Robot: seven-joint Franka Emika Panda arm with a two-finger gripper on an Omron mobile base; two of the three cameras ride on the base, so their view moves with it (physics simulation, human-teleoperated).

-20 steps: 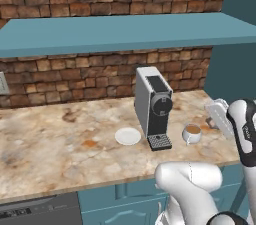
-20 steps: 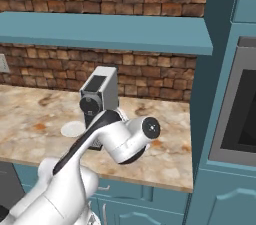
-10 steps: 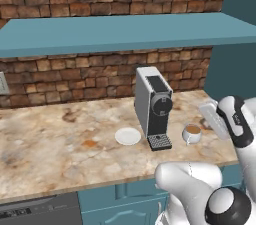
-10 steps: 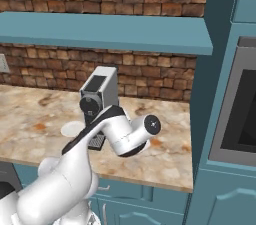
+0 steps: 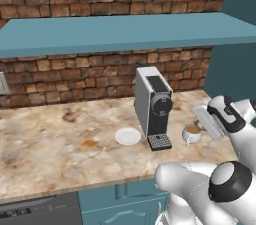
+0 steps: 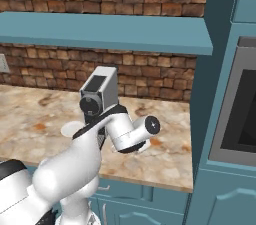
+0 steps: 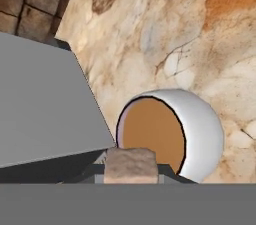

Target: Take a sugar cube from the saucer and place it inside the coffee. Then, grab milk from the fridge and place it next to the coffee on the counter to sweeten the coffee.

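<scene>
Over the last second the gripper [image 7: 131, 178], clamped on the tan sugar cube [image 7: 130, 165], has drifted in over the coffee [image 7: 159, 133] beside the coffee machine [image 5: 153, 106], leaving the saucer [image 5: 128, 136] bare, so release into the cup looks imminent.

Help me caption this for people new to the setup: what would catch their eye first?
In the hand view, the tan sugar cube pinched in the end effector sits just short of the coffee and its brown surface. In the left base view, the grey-and-black coffee machine stands mid-counter, with the empty white saucer to its left.
</scene>
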